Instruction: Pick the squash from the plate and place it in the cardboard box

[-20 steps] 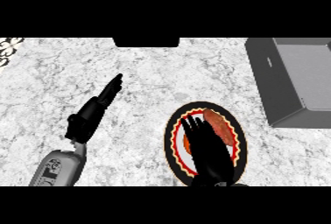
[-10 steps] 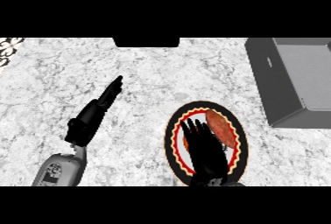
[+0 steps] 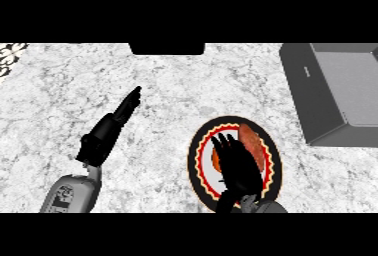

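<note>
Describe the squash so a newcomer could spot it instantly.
Start at the grey cardboard box at the counter's right edge. Lower left of it lies a round plate with a red and yellow rim. The squash is the reddish-orange lump on it, partly under the black right hand.

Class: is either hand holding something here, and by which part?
Nothing is held. The right hand hovers open over the squash on the plate; the left hand is open.

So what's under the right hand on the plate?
The squash, orange-brown, lies on the plate; its far end and right edge show past the right hand. The hand covers the rest of it and the plate's middle, so contact cannot be judged.
</note>
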You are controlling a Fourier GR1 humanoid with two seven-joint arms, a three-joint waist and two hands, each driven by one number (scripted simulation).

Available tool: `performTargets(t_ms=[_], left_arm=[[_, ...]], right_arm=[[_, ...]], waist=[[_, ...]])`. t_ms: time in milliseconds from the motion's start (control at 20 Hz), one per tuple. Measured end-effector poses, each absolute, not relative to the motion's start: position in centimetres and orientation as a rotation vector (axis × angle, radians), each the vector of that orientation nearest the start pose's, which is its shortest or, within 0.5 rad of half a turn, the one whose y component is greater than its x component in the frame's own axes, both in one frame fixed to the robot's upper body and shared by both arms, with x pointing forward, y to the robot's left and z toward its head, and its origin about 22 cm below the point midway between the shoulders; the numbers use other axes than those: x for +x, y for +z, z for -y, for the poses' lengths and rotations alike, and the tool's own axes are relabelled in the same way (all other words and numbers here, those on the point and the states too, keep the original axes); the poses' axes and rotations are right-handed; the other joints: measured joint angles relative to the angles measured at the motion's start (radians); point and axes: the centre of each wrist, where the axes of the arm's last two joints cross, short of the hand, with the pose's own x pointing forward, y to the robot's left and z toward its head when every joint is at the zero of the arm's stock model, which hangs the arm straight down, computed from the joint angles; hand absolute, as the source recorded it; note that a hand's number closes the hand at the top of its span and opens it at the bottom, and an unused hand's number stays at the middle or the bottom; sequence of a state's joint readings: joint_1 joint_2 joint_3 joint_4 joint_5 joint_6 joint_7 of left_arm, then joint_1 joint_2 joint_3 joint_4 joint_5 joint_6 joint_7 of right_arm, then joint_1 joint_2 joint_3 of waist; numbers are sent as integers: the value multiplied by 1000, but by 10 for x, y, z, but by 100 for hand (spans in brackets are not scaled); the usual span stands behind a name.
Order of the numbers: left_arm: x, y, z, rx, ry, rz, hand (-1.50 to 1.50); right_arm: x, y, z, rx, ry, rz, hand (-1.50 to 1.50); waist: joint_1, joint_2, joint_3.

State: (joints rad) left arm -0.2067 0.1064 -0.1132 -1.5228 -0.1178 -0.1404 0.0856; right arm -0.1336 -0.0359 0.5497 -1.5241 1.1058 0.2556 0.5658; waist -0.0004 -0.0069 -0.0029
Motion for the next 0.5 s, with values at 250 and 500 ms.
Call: performTargets(t_ms=[250,500], left_arm=[[287,37,-207,-32,-453,1603,0],[286,38,-206,-35,-451,1601,0]], right_arm=[[239,9,100,-758,1321,1094,150],[239,7,105,-795,1340,1152,150]], waist=[[0,-5,-2],[2,-7,-3]])
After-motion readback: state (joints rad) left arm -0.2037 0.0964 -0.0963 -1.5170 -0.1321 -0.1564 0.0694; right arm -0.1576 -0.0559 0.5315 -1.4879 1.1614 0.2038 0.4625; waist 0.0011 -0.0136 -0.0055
